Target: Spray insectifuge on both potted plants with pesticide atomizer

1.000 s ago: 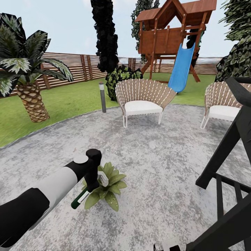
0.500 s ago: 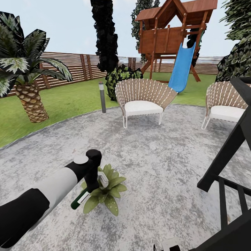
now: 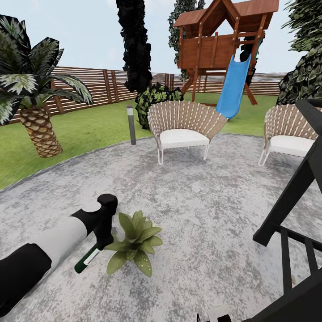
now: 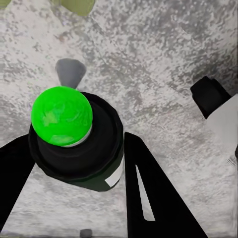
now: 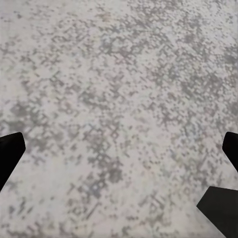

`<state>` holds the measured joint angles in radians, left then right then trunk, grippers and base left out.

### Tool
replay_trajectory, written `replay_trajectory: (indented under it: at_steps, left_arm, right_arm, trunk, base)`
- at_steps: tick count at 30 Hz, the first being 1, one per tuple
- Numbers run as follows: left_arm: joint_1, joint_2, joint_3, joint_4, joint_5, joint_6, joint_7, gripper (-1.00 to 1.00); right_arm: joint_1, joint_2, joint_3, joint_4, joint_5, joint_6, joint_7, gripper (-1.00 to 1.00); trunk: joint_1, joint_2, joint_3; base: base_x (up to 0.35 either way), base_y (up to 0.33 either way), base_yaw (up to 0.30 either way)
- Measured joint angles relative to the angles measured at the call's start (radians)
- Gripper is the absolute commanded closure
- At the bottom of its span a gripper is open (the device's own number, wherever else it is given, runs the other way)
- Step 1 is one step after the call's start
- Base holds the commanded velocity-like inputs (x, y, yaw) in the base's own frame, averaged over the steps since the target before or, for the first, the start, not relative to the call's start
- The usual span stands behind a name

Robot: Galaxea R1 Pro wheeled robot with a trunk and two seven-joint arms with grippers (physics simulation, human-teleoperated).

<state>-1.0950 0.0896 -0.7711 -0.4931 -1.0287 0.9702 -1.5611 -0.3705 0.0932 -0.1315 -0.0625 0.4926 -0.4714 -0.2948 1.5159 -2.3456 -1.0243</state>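
I have the dark green-black pesticide atomizer (image 3: 88, 260) clamped between my left gripper (image 4: 74, 163) fingers, low in the left of the head view. Its long axis slants from lower left up toward the low olive-green speckled potted plant (image 3: 134, 243) just beside it to the right, on the grey paving (image 3: 201, 201). My left arm is the nearer one. My right gripper (image 5: 119, 148) fingers stand wide over bare stone.
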Motion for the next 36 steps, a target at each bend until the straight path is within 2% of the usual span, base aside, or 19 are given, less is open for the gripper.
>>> replay_trajectory:
  at_steps: [3,13,17,21,24,26,28,30,36]
  left_arm:
    - [0.005,0.023,0.001,0.001,0.001,0.0,0.0,1.0]
    - [0.066,0.03,0.004,0.0,0.002,0.006,0.0,1.0]
    - [0.114,0.032,0.014,0.001,0.004,0.011,0.0,1.0]
    - [0.152,0.055,0.019,0.001,0.014,0.013,0.0,1.0]
    - [0.177,0.086,0.058,0.0,0.015,0.015,0.0,1.0]
    - [0.181,0.097,0.106,0.0,0.015,0.014,0.0,1.0]
    - [0.186,0.1,0.128,0.0,0.014,0.013,0.0,1.0]
    - [0.191,0.101,0.14,0.0,0.016,0.013,0.0,1.0]
    - [0.193,0.1,0.146,0.0,0.017,0.013,0.0,1.0]
  right_arm:
    - [0.0,0.0,0.0,0.0,0.001,0.0,0.001,-1.0]
    - [0.0,-0.001,0.001,0.0,0.006,0.0,0.002,-1.0]
    - [0.0,-0.001,0.002,0.0,0.006,0.0,0.002,-1.0]
    - [0.0,-0.002,0.001,0.001,0.006,0.0,0.001,-1.0]
    - [0.0,-0.003,0.002,0.001,0.006,0.0,0.002,-1.0]
    - [0.0,-0.003,0.002,0.002,0.006,0.0,0.001,-1.0]
    - [0.0,-0.003,0.002,0.002,0.006,0.0,0.001,-1.0]
    - [0.0,-0.003,0.001,0.002,0.006,0.0,0.0,-1.0]
    - [0.0,-0.003,0.001,0.001,0.005,0.0,0.0,-1.0]
  trunk:
    - [0.0,0.0,0.0]
    - [0.0,0.0,0.0]
    - [0.0,0.0,0.0]
    - [0.0,0.0,0.0]
    - [0.0,0.0,0.0]
    - [0.0,0.0,0.0]
    - [0.0,0.0,0.0]
    - [0.0,0.0,0.0]
    - [0.0,0.0,0.0]
  base:
    - [0.0,0.0,0.0]
    - [0.0,0.0,0.0]
    - [0.0,0.0,0.0]
    - [0.0,0.0,0.0]
    - [0.0,0.0,0.0]
    - [0.0,0.0,0.0]
    - [0.0,0.0,0.0]
    - [0.025,0.0,0.0]
    - [0.13,0.173,0.0]
